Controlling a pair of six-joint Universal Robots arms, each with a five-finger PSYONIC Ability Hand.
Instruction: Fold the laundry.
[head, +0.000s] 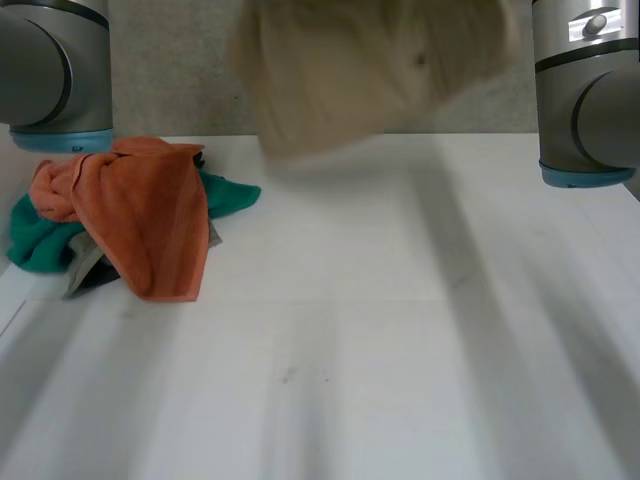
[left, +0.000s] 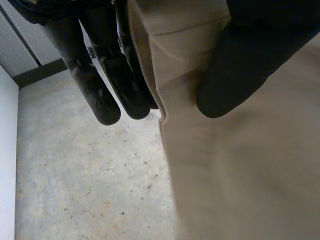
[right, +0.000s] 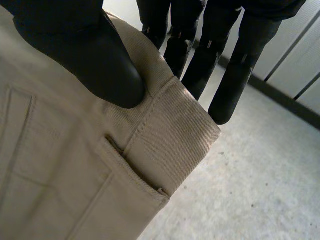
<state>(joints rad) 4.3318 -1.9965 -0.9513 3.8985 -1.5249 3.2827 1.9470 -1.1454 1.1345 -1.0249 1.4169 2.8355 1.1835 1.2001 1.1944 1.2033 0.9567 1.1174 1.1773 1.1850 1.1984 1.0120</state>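
Beige twill garment (head: 370, 70) with a stitched waistband and a pocket seam hangs over the far side of the white desk (head: 400, 350), between the left arm (head: 50, 70) and the right arm (head: 590, 90); in the head view we cannot tell whether its lower edge touches the surface. In the left wrist view, the left robot hand (left: 235, 75) grips the garment, with the thumb pressed on one face of the fabric and the fingers (left: 102, 95) running down the other side of a folded edge. In the right wrist view, the right robot hand (right: 95, 60) pinches the waistband at its corner, thumb on top beside the pocket seam, fingers (right: 235, 75) behind. A speckled grey floor (left: 90, 185) shows beyond the cloth. On the left side of the desk, well apart from the garment, we note a heap: an orange ribbed towel (head: 150, 220) draped over a teal terry cloth (head: 40, 240), with a grey fabric piece (head: 85, 268) poking out beneath.
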